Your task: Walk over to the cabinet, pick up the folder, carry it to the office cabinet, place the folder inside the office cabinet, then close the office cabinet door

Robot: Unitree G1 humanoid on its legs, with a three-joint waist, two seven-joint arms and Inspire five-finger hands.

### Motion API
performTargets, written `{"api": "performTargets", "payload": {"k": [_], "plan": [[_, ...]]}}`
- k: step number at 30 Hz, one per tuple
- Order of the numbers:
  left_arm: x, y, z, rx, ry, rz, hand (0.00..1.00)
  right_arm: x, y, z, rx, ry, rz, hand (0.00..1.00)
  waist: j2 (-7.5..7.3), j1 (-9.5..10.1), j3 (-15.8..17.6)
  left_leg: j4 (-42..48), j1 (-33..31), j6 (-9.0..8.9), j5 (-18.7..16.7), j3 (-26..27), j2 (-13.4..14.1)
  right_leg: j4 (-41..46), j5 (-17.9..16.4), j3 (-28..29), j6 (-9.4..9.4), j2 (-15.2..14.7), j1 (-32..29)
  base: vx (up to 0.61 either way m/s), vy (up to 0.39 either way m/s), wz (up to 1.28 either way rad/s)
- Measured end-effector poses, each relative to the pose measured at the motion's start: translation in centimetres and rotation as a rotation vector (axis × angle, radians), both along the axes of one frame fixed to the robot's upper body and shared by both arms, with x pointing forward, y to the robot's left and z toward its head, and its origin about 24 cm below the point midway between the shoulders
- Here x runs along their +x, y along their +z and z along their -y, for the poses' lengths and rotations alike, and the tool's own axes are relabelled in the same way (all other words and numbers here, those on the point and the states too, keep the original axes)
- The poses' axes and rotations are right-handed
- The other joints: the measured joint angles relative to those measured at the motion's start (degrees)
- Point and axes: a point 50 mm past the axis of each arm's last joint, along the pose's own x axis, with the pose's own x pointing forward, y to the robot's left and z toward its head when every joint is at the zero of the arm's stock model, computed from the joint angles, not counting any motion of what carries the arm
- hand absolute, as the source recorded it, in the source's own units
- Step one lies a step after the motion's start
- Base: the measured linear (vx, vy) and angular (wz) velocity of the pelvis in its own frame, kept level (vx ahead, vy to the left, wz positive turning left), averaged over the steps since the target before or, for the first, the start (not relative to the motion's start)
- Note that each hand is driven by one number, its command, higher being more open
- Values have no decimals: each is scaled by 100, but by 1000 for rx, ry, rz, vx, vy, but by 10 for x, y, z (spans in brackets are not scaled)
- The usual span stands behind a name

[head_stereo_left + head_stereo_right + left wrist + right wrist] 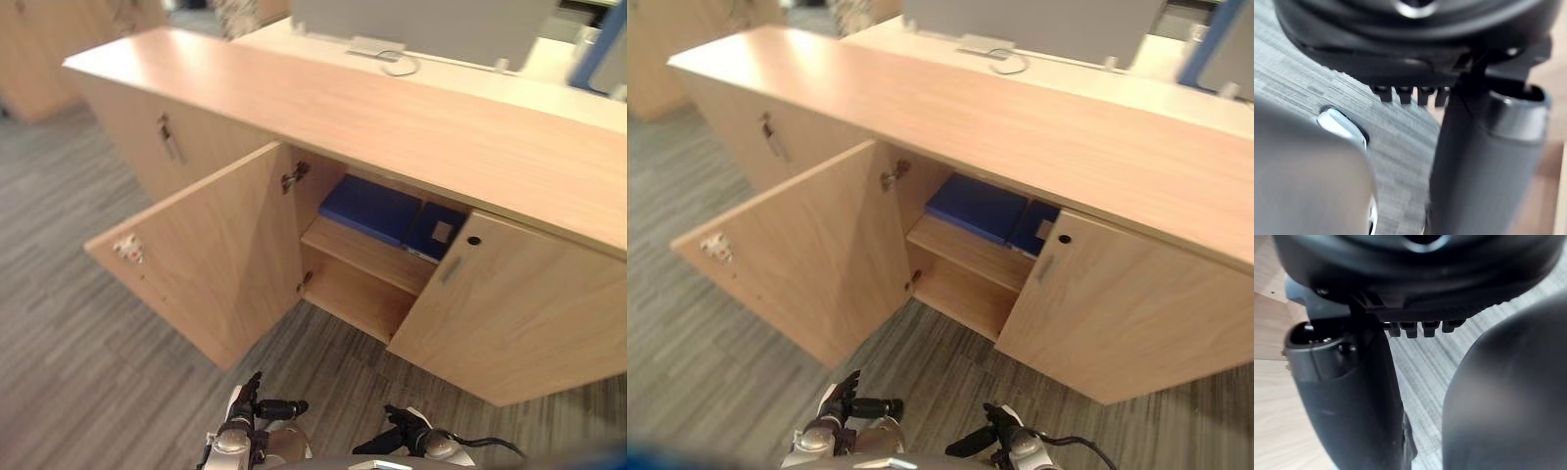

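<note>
The left hand (257, 403) is being held low at the near edge of the eye views, with its fingers loose and nothing in them. The right hand (404, 429) is being held the same way beside it, relaxed and empty. Both are hanging over the grey floor (78, 343), well apart from the cabinet (392, 117).

The left door (211, 259) is being shown swung wide toward the robot, with a small latch (129, 249) near its free edge. The right door (514, 304) is closed.

The folder (370, 209), blue, is lying flat on the upper shelf (362, 253) inside the open compartment. A darker binder (436, 230) is lying just beside it; contact cannot be told.

The folder is being judged light, stiff and flat, with a smooth and probably slippery cover. If it needs shifting, it is best pinched at the near edge that sits back on the shelf, with the thumb on top.

The placing is being judged done and the door closing left. The left door is a rigid hinged panel, likely light to swing. It is best pushed on its outer face near the free edge, away from the hinge.
</note>
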Motion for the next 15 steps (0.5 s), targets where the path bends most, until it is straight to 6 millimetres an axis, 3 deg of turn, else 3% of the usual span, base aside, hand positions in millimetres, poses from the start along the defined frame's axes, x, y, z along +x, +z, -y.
{"api": "performTargets", "payload": {"k": [2, 3, 4, 5, 7, 9, 10, 11, 13, 15], "plan": [[-9, -2, -7, -20, 105, -11, 100, -4, -1, 3, 23, -100, -2, 100, -114, -48, -33, -62, -20, 44, 170, 165, 44, -33, -29, -184, -50, 6, 99, 37, -73, 49], [-10, -2, -9, -30, 144, -8, 100, -8, -2, 8, 27, -181, -3, 100, -88, -74, -1, -8, -129, 245, 349, 851, 114, -132, -13, -362, -75, -36, 231, 25, -55, 77], [-9, -1, -10, -52, 196, 9, 100, -11, -2, 11, 34, -252, -3, 100, -117, -112, 56, 2, -215, 669, 477, 1918, 348, -291, 63, -585, -148, -73, 383, 11, -50, 74], [-7, 0, -11, -60, 216, 21, 100, -12, -3, 9, 43, -277, -3, 100, -141, -103, 97, 189, -331, 866, 365, 2424, 527, -354, 100, -650, -195, -68, 402, -5, -69, 74], [-10, -1, -12, -99, 286, 29, 100, -13, -2, 22, 44, -420, 15, 100, 61, -201, 198, 1844, -778, 1034, -128, 4389, 1207, -468, 125, -1172, -224, -105, 653, 38, -58, 84], [-13, -3, -10, -107, 284, 24, 100, -19, -2, 31, 36, -507, 11, 100, 108, -245, 190, 2138, -603, 1164, -279, 5099, 1318, -548, 130, -1439, -211, -220, 756, 133, 47, 97], [-16, -5, -11, -107, 268, 7, 100, -22, -3, 36, 45, -595, 12, 100, 205, -345, 175, 1782, -425, 1292, -509, 5625, 1291, -582, 149, -1708, -149, -276, 787, 158, 94, 130], [-15, -5, -10, -115, 256, 2, 100, -21, -2, 38, 50, -637, 14, 100, 181, -377, 210, 1477, -375, 1360, -488, 5721, 1140, -578, 157, -1795, -129, -299, 771, 155, 94, 121], [-19, -5, -18, -108, 265, 2, 100, -26, -5, 30, 90, -703, -6, 100, -55, -349, 257, 814, -98, 1454, -161, 5661, 676, -657, 305, -1866, -57, -563, 848, 134, 91, 81], [-28, -7, -19, -132, 313, -11, 100, -31, -7, 28, 126, -800, -15, 100, -81, -368, 214, -44, 352, 1493, 255, 5566, 349, -857, 647, -1858, -31, -676, 1047, 121, 83, 57]]}}
